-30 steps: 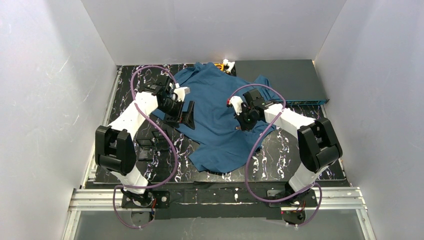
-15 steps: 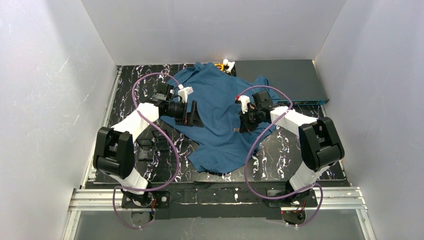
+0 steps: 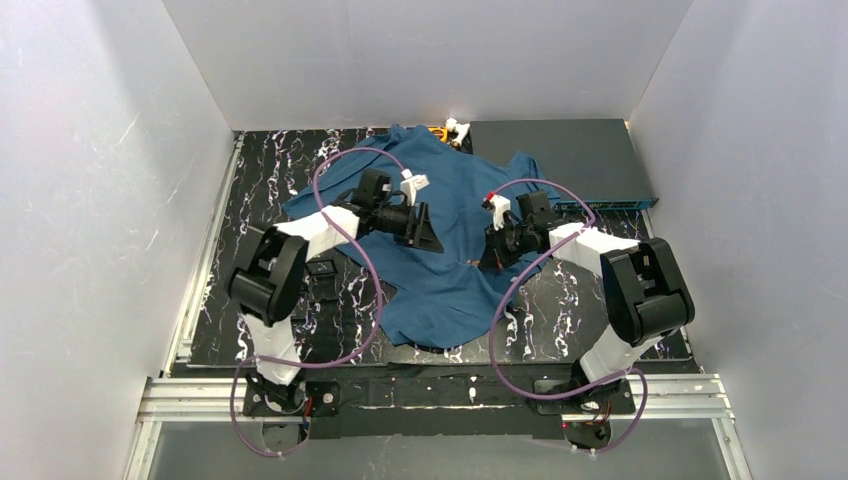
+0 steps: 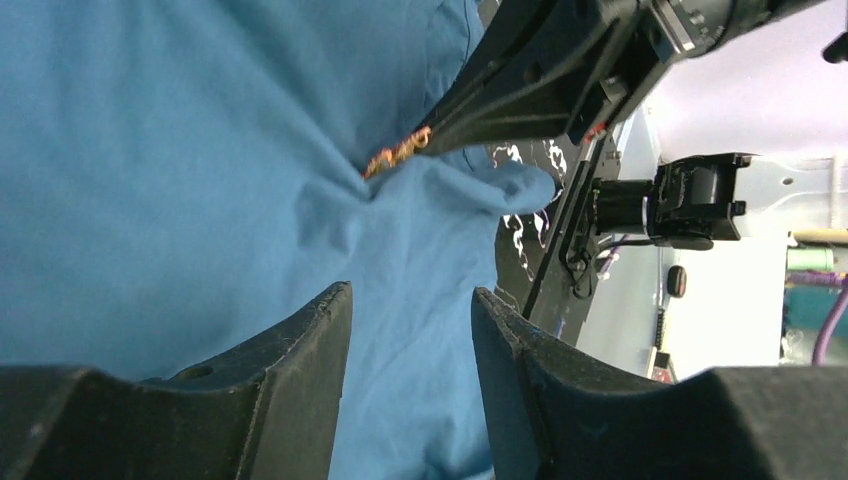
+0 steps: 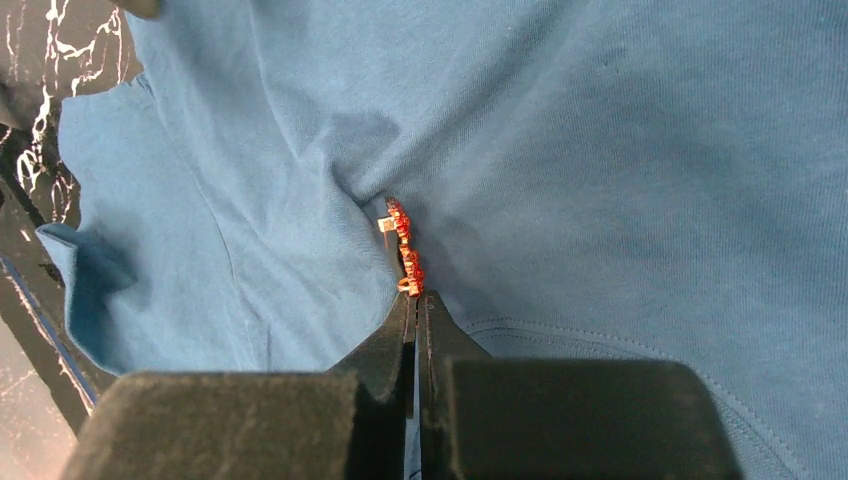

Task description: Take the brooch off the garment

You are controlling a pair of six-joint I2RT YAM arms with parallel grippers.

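Note:
The garment, a dark teal-blue T-shirt, lies crumpled across the middle of the black marbled table. The brooch is a small orange-red piece sitting in a pinched fold of the cloth; the left wrist view also catches the brooch. My right gripper is shut on the brooch's near end, its fingers reaching in from the upper right. My left gripper hovers over the shirt a little short of the brooch, jaws apart, with cloth showing in the gap. From above, the left gripper faces the right gripper.
A flat dark box lies at the back right, touching the shirt's edge. A small orange and white object sits at the back by the collar. Pale walls close in on three sides. Purple cables loop over both arms.
My left gripper has swung right across the shirt towards the right gripper, and its jaws have narrowed. The right gripper has barely moved and stays shut.

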